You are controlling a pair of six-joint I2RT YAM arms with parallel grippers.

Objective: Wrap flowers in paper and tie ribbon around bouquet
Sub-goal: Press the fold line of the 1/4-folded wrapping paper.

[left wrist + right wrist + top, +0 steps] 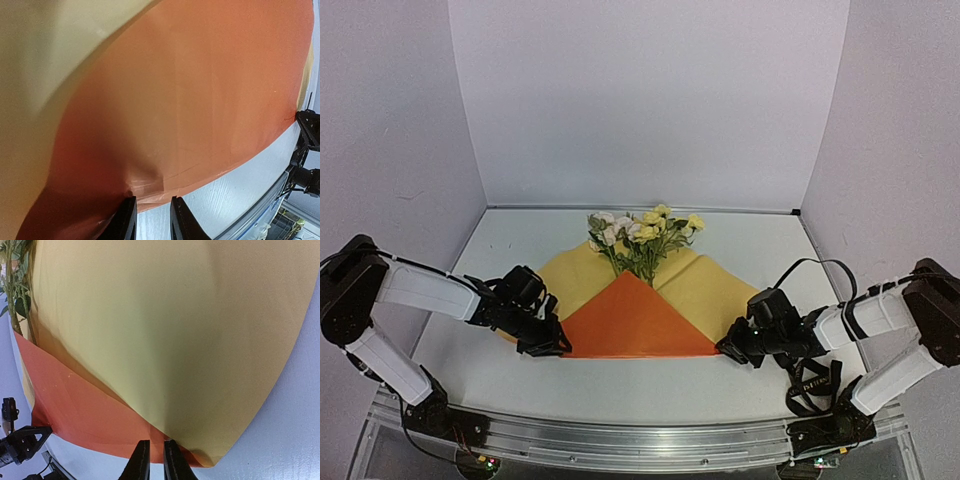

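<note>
The paper point(710, 285) lies flat, yellow face up, with an orange flap point(635, 320) folded up into a triangle over the stems. The flowers point(640, 232) rest at the paper's far edge, and their leaves show at the top left of the right wrist view point(15, 295). My left gripper point(555, 343) point(152, 199) is at the flap's left corner. Its jaws stand apart, with the orange edge at their tips and bare table showing between them. My right gripper point(725, 350) point(156, 441) is at the right corner. A narrow slit separates its jaws above the orange layer. The ribbon lies in loops on the table by my right arm.
White walls point(640, 100) close off the back and both sides. A metal rail point(620, 440) runs along the near edge between the arm bases. The black ribbon lies looped beside the right arm's base.
</note>
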